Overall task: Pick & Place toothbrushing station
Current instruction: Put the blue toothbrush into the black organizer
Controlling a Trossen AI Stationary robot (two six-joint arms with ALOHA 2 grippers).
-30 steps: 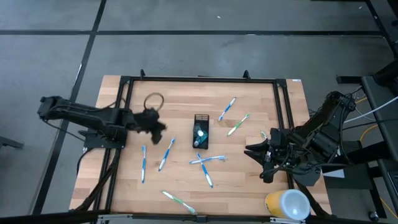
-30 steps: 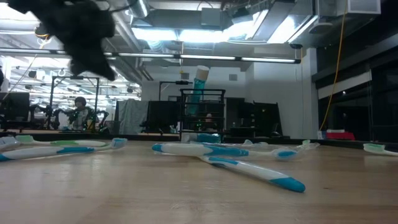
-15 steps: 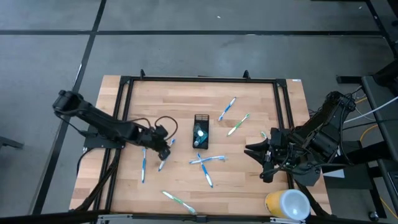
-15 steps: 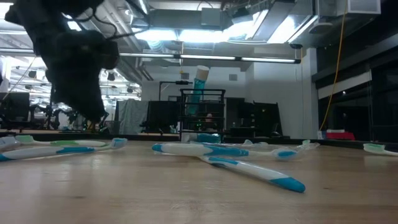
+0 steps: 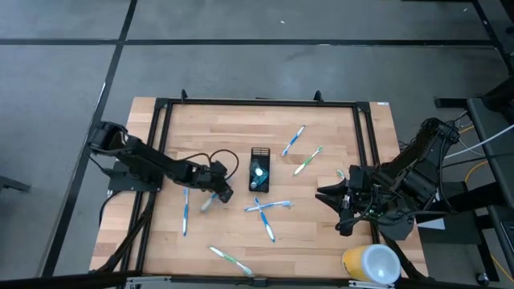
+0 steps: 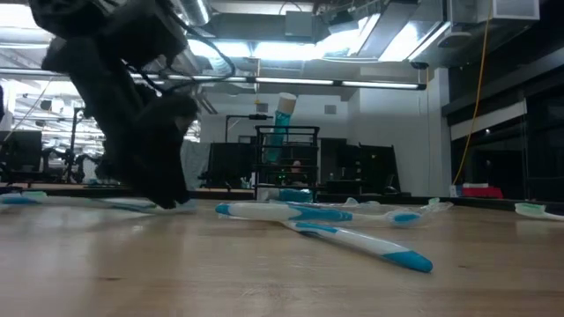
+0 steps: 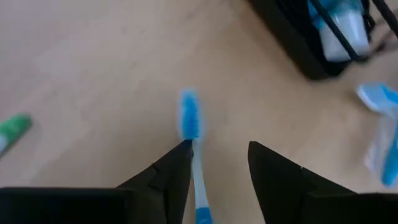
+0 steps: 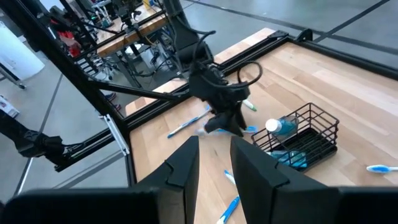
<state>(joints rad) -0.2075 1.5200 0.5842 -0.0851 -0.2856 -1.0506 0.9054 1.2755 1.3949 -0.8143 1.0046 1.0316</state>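
Evidently the left gripper (image 7: 217, 155), its fingers apart, straddles 1 blue-white toothbrush (image 7: 190, 124) beside the mesh holder (image 5: 259, 169), positioned for grasping.

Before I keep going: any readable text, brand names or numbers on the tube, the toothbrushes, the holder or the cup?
None can be read.
Blue tube in the black mesh holder: no legible print.
Blue-white toothbrush at the left gripper: blurred, no marking visible.
Yellow-and-white cup: no lettering visible.
Other toothbrushes: too small to tell.
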